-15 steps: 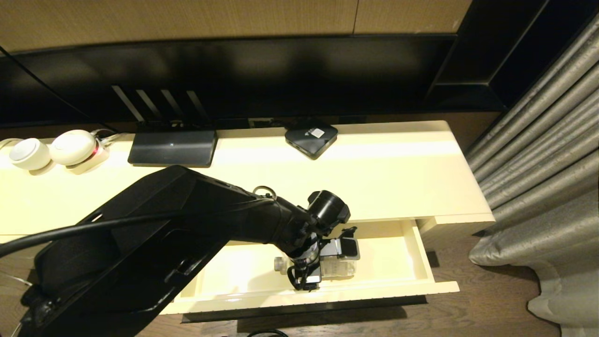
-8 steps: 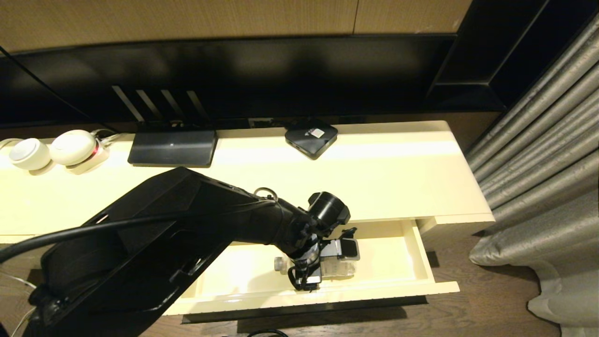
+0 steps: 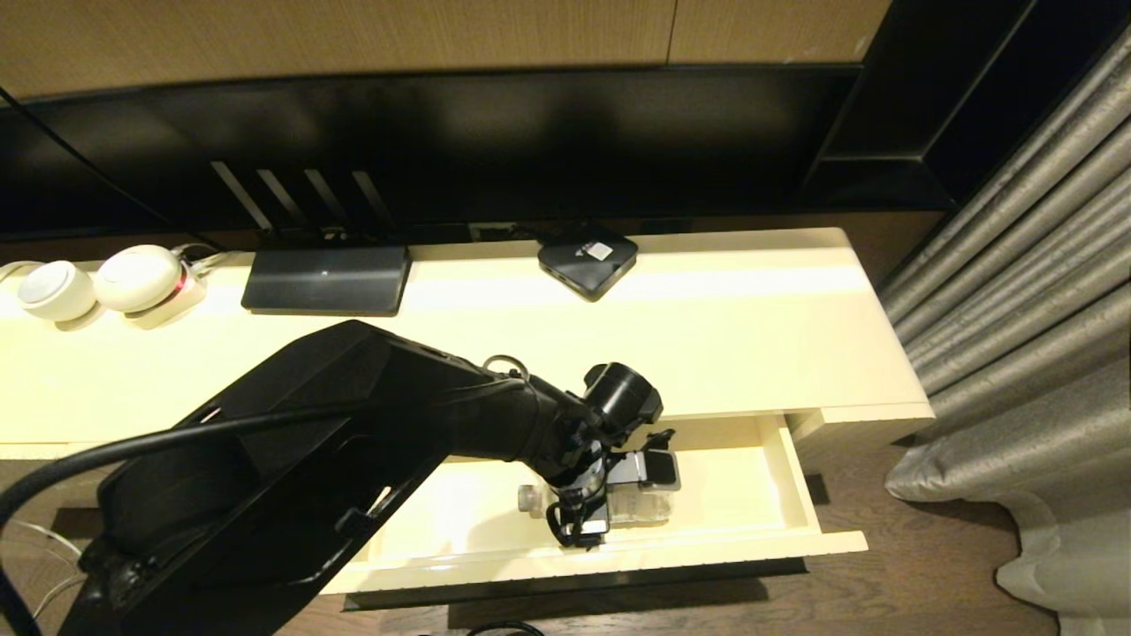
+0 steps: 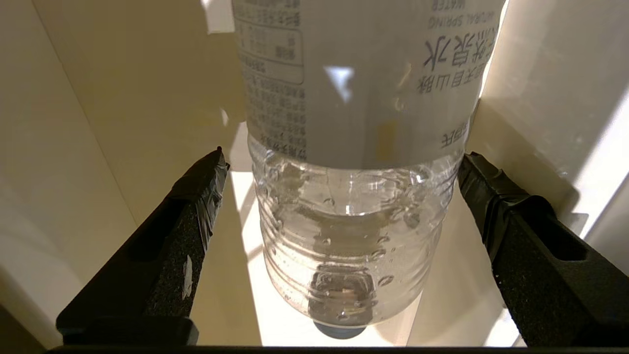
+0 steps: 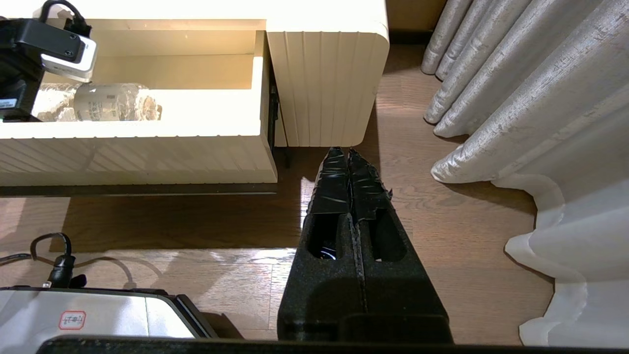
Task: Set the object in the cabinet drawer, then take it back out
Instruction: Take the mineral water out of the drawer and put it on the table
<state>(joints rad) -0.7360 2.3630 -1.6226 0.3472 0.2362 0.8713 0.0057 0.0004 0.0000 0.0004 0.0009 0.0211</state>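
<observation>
Bottle lies unmoved in drawer; left hand stays spread.

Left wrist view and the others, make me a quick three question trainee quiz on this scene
1. True or false: the left gripper has its fingers clamped on the water bottle.
2. Where does the bottle lie: (a) on the cabinet top, (b) in the open drawer, (c) on the floor?
3. Which gripper is shut and hangs over the wooden floor, away from the drawer?

Key: 1 false, they stand open on either side of it, with a gap at one finger. 2 b. 3 the right gripper.
</observation>
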